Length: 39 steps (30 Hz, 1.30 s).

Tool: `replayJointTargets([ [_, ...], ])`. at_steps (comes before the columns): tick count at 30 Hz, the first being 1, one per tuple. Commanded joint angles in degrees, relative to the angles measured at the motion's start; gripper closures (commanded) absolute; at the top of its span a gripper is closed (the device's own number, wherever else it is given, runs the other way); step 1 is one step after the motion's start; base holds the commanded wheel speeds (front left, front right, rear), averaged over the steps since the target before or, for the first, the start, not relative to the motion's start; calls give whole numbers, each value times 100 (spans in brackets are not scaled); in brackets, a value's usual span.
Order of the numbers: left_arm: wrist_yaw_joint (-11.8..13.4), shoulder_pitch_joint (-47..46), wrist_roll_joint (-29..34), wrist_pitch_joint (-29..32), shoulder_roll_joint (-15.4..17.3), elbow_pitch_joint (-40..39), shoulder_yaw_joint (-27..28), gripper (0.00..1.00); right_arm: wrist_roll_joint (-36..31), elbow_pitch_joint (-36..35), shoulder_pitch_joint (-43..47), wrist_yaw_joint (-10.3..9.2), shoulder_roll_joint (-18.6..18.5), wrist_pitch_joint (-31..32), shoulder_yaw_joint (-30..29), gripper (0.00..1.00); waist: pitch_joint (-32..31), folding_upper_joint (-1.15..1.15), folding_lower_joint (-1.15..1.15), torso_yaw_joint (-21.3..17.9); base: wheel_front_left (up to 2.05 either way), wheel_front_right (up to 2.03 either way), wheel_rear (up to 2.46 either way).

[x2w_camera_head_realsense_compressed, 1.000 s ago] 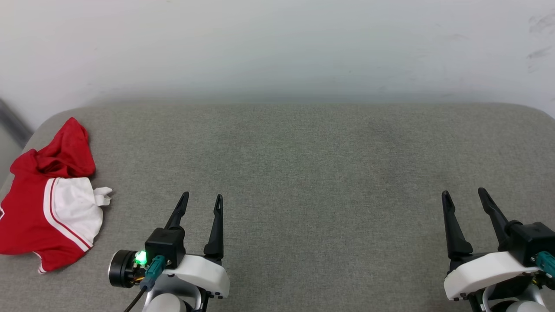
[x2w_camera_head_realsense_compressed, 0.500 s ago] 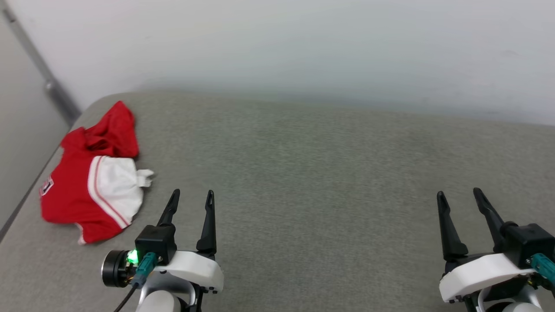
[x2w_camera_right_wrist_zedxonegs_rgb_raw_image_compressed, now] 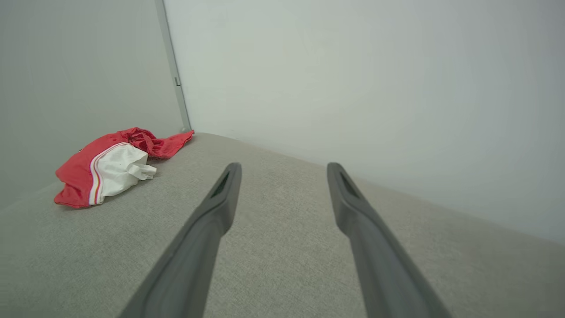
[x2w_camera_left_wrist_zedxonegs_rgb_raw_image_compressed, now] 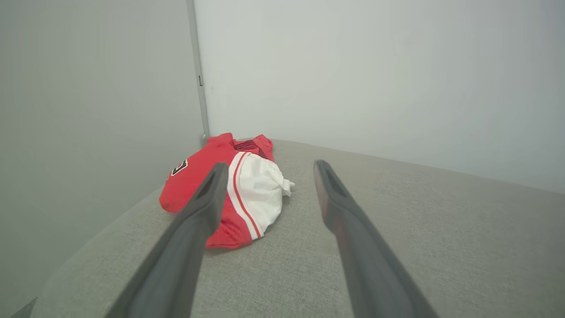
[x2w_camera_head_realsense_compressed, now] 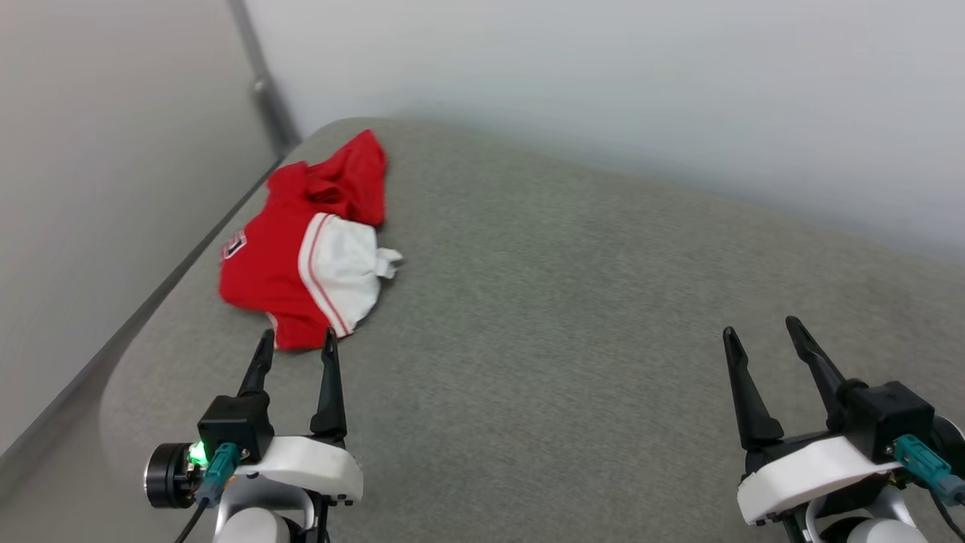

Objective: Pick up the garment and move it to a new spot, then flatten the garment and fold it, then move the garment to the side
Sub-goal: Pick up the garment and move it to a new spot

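Cloth like this is, I judge, light, soft and limp. It will sag and change its shape once lifted, but it is not fragile. The garment [x2w_camera_head_realsense_compressed: 301,256] lies crumpled at the far left corner of the grey padded worktop [x2w_camera_head_realsense_compressed: 565,339], close to the left edge. Its long axis runs away from the robot and leans a little to the right. The bunched red end points to the far corner, and the near red edge lies just beyond the left pincer [x2w_camera_head_realsense_compressed: 298,337]. The white sleeve [x2w_camera_head_realsense_compressed: 343,271] makes a raised mound on top, which seems a good place to pinch, or else the near edge. Both the left pincer and the right pincer [x2w_camera_head_realsense_compressed: 760,326] stand wide open and empty, the right one well apart from the garment.
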Motion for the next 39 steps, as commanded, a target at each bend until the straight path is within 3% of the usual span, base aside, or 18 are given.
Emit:
replayJointTargets([
  [1,-8,24,3,-14,-8,-63,15,0,-7,-42,-73,-2,14,13,15,0,41,0,0,328,0,0,0],
  [10,44,77,-90,-14,-11,-206,97,0,-57,-119,-147,-2,13,70,113,0,165,0,0,872,0,0,0],
  [21,156,-30,-133,-13,-11,-337,115,0,-119,-168,-309,-2,14,141,181,0,330,0,0,890,0,0,0],
  [29,108,-818,-108,-13,6,-83,255,0,-195,-392,-569,-3,-34,306,280,0,760,0,0,472,0,0,0],
  [33,53,-1631,-153,12,203,331,387,0,-162,-516,-766,-2,-134,385,359,0,1110,0,0,128,0,0,0],
  [39,-115,-2862,-346,912,733,893,599,0,-78,-667,-1063,-3,-281,366,402,0,1705,0,0,-441,0,0,0],
])
